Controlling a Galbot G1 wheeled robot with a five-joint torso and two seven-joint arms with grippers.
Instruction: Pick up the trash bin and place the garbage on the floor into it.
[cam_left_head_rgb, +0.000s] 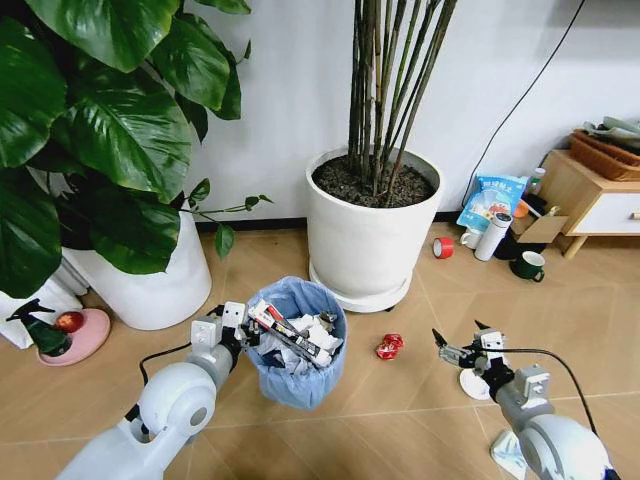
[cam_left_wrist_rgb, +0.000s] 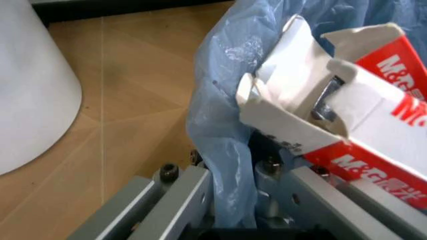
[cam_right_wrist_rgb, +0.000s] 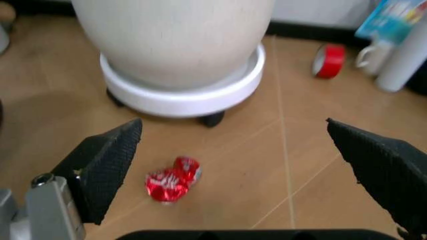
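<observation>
Left gripper (cam_left_head_rgb: 238, 322) clamped on the rim of the trash bin (cam_left_head_rgb: 297, 345), right gripper (cam_left_head_rgb: 459, 343) spread wide above the floor (cam_left_head_rgb: 400, 400)

The bin stands on the tiles before the robot, its blue liner stuffed with a red-and-white carton (cam_left_wrist_rgb: 360, 125); beyond the open right fingers (cam_right_wrist_rgb: 107, 160) a crumpled red scrap (cam_right_wrist_rgb: 172, 180) lies loose, and farther off sits the white planter (cam_left_head_rgb: 368, 225), with a red tape roll (cam_left_head_rgb: 443, 247) beside it

Two glossy white arms, each ending in a small metal gripper

The left gripper (cam_left_head_rgb: 243, 335) has a boxy pale-grey head, brushed-aluminium finger bars and black socket-head screws; a black cable loops beside its rounded white forearm. The right gripper (cam_left_head_rgb: 456, 342) carries black, wedge-shaped, textured pads (cam_right_wrist_rgb: 107, 161) on a silver bracket, with a thin black cable arching back to its white forearm.
</observation>
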